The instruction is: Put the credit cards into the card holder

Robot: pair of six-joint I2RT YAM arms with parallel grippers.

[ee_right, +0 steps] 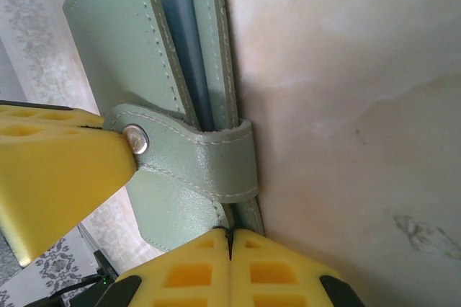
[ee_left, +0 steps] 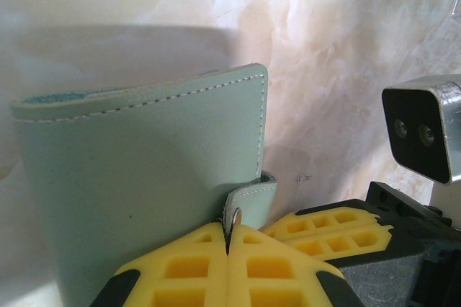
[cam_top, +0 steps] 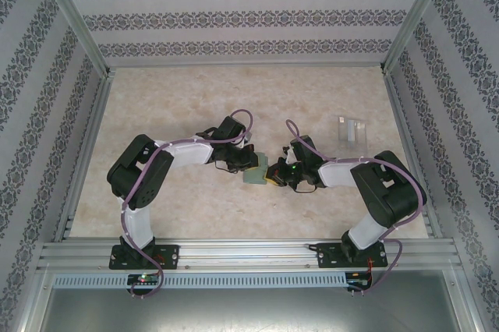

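The sage-green card holder (cam_top: 255,176) is held between both grippers at the table's middle. In the left wrist view the card holder (ee_left: 144,177) stands on edge, and my left gripper (ee_left: 228,238) is shut on its small snap tab (ee_left: 252,199). In the right wrist view the card holder (ee_right: 194,69) appears edge-on and slightly parted, showing a blue-grey lining. My right gripper (ee_right: 230,241) is shut on its lower cover edge, just below the snap tab (ee_right: 209,159). The pale credit cards (cam_top: 351,130) lie flat on the table, to the back right, away from both grippers.
The marble-patterned table (cam_top: 179,106) is enclosed by patterned walls and a metal frame (cam_top: 249,254) along the near edge. The right arm's camera housing (ee_left: 425,127) sits close beside my left gripper. The left gripper's yellow finger (ee_right: 50,170) touches the snap.
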